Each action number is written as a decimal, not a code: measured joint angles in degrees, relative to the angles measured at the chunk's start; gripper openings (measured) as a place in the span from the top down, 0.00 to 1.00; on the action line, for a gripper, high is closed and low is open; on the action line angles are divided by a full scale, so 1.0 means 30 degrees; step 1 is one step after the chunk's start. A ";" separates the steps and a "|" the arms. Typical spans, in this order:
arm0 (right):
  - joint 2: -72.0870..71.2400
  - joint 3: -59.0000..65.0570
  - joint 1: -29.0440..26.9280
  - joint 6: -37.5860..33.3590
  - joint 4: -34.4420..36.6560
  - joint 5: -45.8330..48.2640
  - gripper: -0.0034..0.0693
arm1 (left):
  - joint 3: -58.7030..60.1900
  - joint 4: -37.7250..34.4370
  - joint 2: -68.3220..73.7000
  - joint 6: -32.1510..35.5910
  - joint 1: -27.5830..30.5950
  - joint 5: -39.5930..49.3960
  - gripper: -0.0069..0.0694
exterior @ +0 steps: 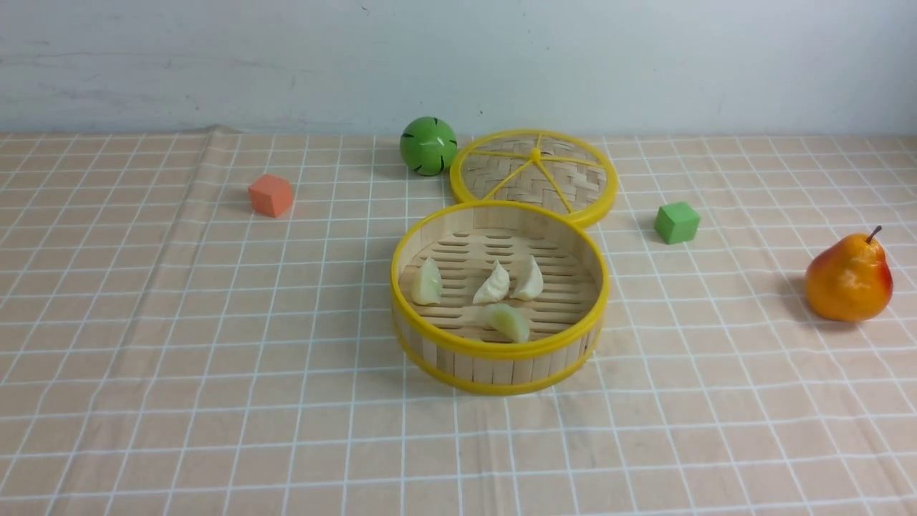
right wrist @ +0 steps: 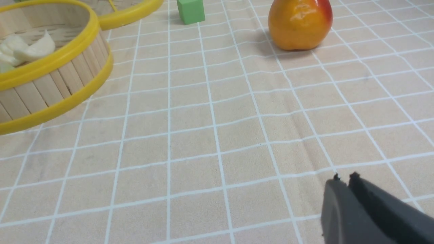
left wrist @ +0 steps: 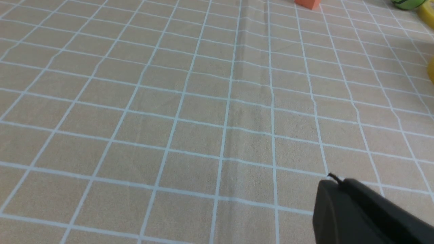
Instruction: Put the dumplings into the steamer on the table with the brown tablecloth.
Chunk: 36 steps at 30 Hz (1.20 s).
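Two tools are mine, and each one shows only in its own wrist view. Left tool [left wrist: 335, 179] is pressed together, with nothing between its tips. For right tool [right wrist: 345, 177], I see two dark tips near each other, but I cannot tell if they are spread or pressed together; I see no thing held by them.

I count four dumplings [exterior: 493, 284], and all four lie inside the one steamer [exterior: 501, 365], on its slatted floor. Two are creamy white, side by side; two are pale greenish, one toward the left wall, one nearer to me than the white pair. The steamer stands upright about the middle of the worktop [exterior: 215, 401], which wears one brown tablecloth [exterior: 716, 444] with white grid lines.

Behind the steamer is one woven lid [exterior: 587, 168] with yellow rim; whether they touch, I cannot tell. One green ball [exterior: 428, 146] with dark marks sits just beside the lid, on its left. I count two cubes: one orange cube [exterior: 270, 195], well to the left, and one green cube [exterior: 677, 223], to the right. Farther right stands one orange-red pear [exterior: 850, 278].
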 joint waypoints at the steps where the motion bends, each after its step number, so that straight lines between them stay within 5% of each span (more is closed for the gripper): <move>1: 0.0000 0.0000 0.0000 0.0000 0.0000 0.0000 0.91 | 0.0000 0.0000 0.0000 0.0000 0.0000 0.0000 0.93; 36: 0.0000 0.0000 0.0000 0.0000 0.0000 0.0000 0.83 | 0.0000 0.0000 0.0000 0.0000 0.0000 0.0013 0.93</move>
